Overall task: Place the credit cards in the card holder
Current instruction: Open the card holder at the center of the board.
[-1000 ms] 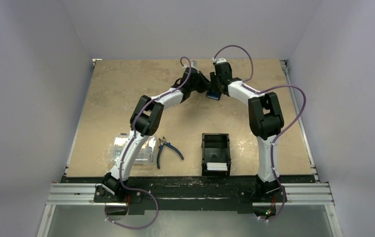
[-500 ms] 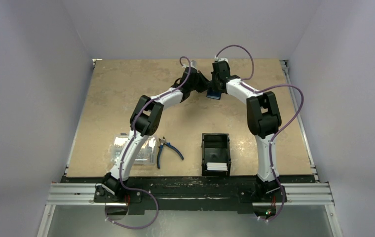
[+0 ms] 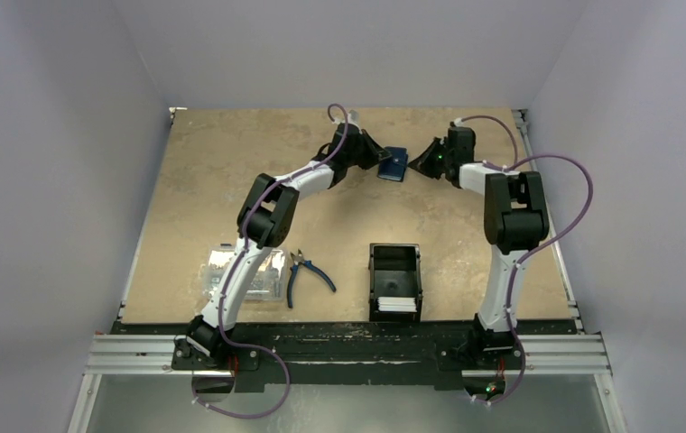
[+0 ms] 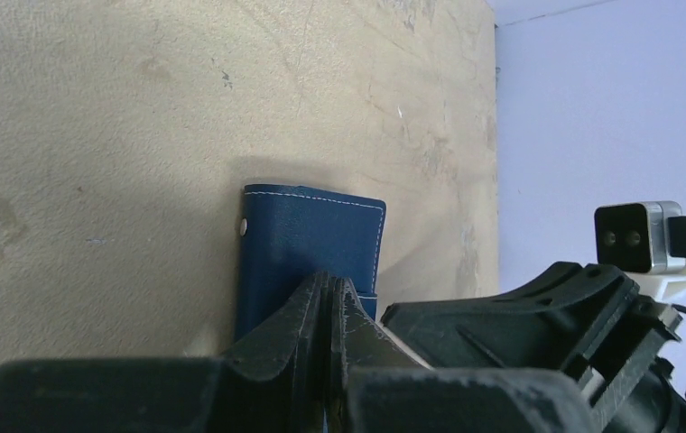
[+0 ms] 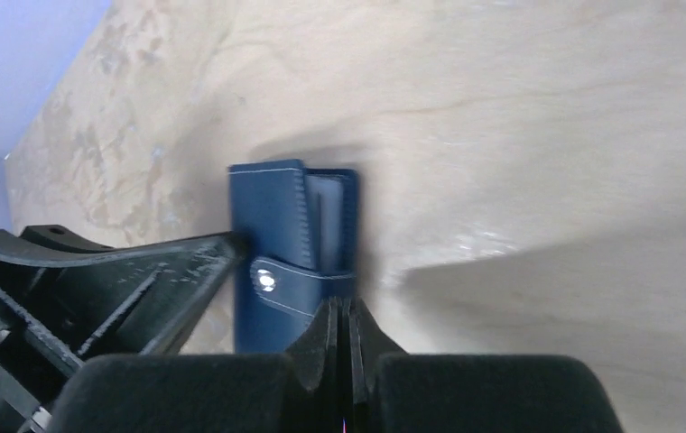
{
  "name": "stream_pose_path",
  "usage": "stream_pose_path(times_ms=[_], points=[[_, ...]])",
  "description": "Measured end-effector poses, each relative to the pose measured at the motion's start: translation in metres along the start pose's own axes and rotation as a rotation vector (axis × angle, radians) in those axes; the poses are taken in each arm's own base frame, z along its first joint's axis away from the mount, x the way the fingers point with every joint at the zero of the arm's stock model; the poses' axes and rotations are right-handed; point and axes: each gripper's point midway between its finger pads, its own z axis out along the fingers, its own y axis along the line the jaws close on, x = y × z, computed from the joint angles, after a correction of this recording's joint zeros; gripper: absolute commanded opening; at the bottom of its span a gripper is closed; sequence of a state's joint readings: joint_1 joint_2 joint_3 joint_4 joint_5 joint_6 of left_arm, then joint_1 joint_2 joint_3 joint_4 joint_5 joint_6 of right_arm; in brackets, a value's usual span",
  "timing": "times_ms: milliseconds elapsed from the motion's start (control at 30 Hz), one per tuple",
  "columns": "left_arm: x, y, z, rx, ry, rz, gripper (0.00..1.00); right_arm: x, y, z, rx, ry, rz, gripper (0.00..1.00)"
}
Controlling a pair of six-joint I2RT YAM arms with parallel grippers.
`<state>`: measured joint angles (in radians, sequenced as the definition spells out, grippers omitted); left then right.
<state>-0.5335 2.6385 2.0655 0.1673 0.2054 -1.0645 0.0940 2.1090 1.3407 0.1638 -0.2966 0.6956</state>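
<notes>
The navy blue card holder lies folded on the far middle of the table, between the two grippers. My left gripper is shut, its tips against the holder's left edge. In the left wrist view the card holder shows just past the shut left gripper. My right gripper is shut and empty, just right of the holder. In the right wrist view the right gripper sits by the snap strap of the card holder. Pale credit cards lie in the black tray's near end.
The black open tray stands near the front middle. Blue-handled pliers lie to its left. A clear plastic box sits at the front left, partly under the left arm.
The right gripper, which hung over the card holder, has swung off to the right and shut. The card holder now shows uncovered. The left arm has held still.
</notes>
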Motion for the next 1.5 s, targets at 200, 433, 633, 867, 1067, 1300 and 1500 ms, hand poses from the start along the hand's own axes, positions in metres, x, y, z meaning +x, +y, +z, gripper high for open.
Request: stream_pose_path(times_ms=[200,433,633,867,1067,1300,1500], points=[[0.000,-0.001,-0.001,0.009,0.012,0.011,0.00,-0.011,-0.012,-0.005,0.077,0.011,-0.093,0.40],[0.002,-0.003,-0.005,0.040,0.060,0.007,0.01,-0.002,0.032,0.001,0.208,-0.013,-0.482,0.62],[-0.002,-0.003,-0.013,0.085,0.115,-0.004,0.39,0.023,0.033,-0.001,0.269,0.042,-0.588,0.62],[-0.016,-0.008,-0.027,0.115,0.152,0.049,0.56,0.016,0.019,0.005,0.294,0.058,-0.555,0.59],[-0.017,-0.004,-0.032,0.111,0.172,0.083,0.61,0.014,0.020,0.006,0.288,0.057,-0.528,0.57],[-0.017,0.014,-0.043,0.054,0.160,0.135,0.68,0.013,0.014,0.004,0.267,0.075,-0.484,0.51],[-0.025,0.024,-0.049,0.021,0.141,0.128,0.64,0.017,0.009,0.006,0.234,0.083,-0.436,0.49]])
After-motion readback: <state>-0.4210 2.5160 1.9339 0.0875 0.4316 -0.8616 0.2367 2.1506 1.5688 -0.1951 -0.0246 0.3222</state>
